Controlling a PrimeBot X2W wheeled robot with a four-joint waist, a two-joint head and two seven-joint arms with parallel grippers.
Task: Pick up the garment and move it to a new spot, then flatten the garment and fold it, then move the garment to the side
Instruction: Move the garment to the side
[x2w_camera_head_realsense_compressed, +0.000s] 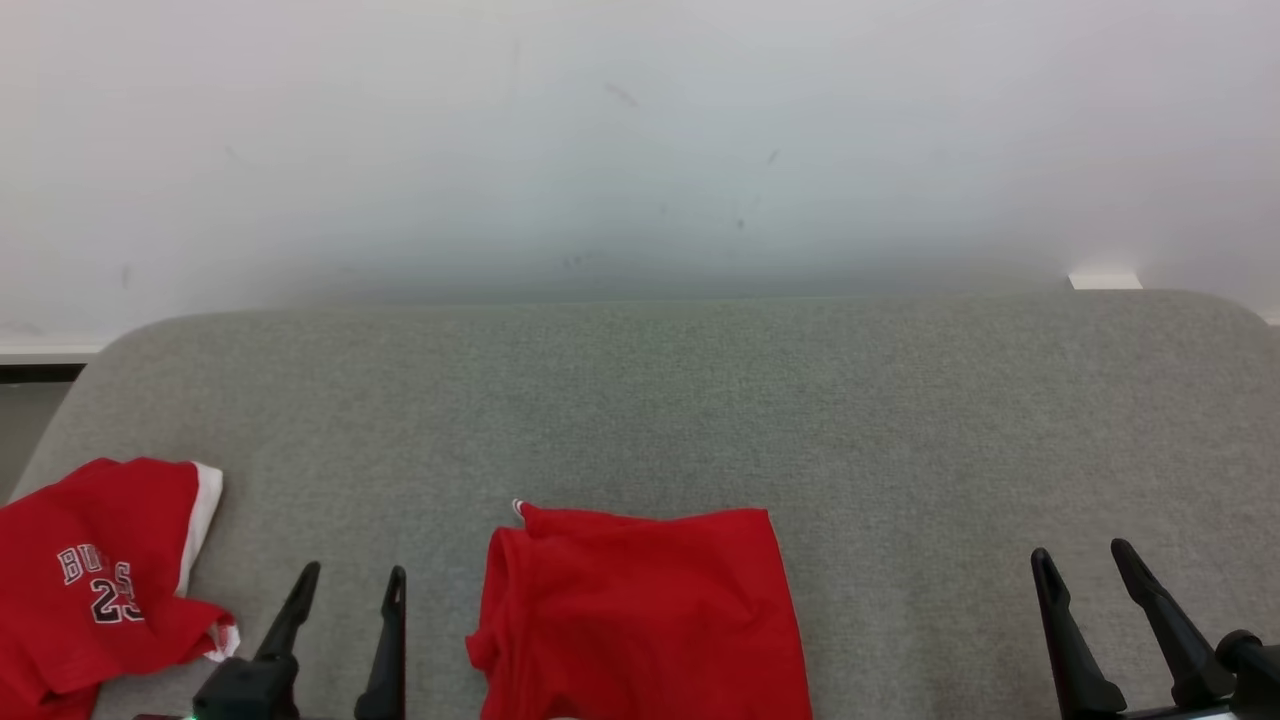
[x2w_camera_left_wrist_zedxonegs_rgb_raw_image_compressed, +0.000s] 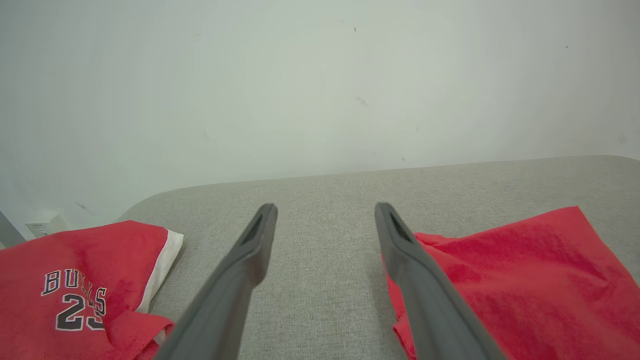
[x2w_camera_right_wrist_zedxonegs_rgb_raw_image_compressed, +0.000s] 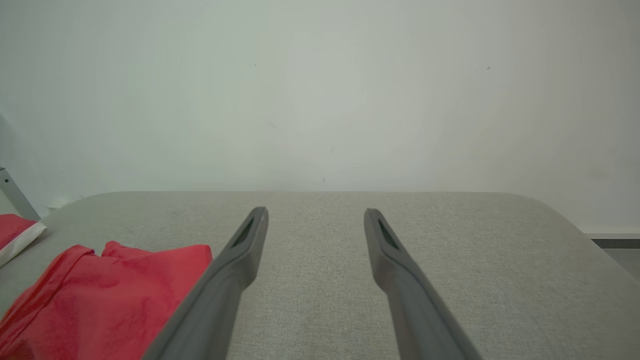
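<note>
The garment (x2w_camera_head_realsense_compressed: 640, 620) lies at 6 o'clock in my head view. It is a plain red piece gathered into a rough rectangle on the grey pad (x2w_camera_head_realsense_compressed: 700, 400), and its near part runs off the bottom of the picture. Its left edge is rolled and rumpled, and a small white tag shows at the far left corner.

I judge the fold to be more or less done, which leaves the move to the side. I can't see the near half, so I can't vouch for how neat it is.

My left gripper (x2w_camera_head_realsense_compressed: 353, 572) sits at 7 o'clock, just beside the garment's left edge, with its fingers spread and nothing between them. My right gripper (x2w_camera_head_realsense_compressed: 1080, 548) is at 4 o'clock, well apart from the cloth, also spread and empty.

For the next move I would bring both grippers to opposite edges, pinch through all the layers and carry it low so the fold doesn't spill. The rolled left edge looks likely to slip out of a shallow pinch.

A second red jersey (x2w_camera_head_realsense_compressed: 90, 580) with white trim and the number 23 already lies crumpled at 8 o'clock, so the 3 o'clock side of the pad looks the better place to set down.

The pad is textured fabric with rounded far corners. Behind it, from 10 to 2 o'clock, stands a plain white wall (x2w_camera_head_realsense_compressed: 640, 130) with a few faint scuffs.
</note>
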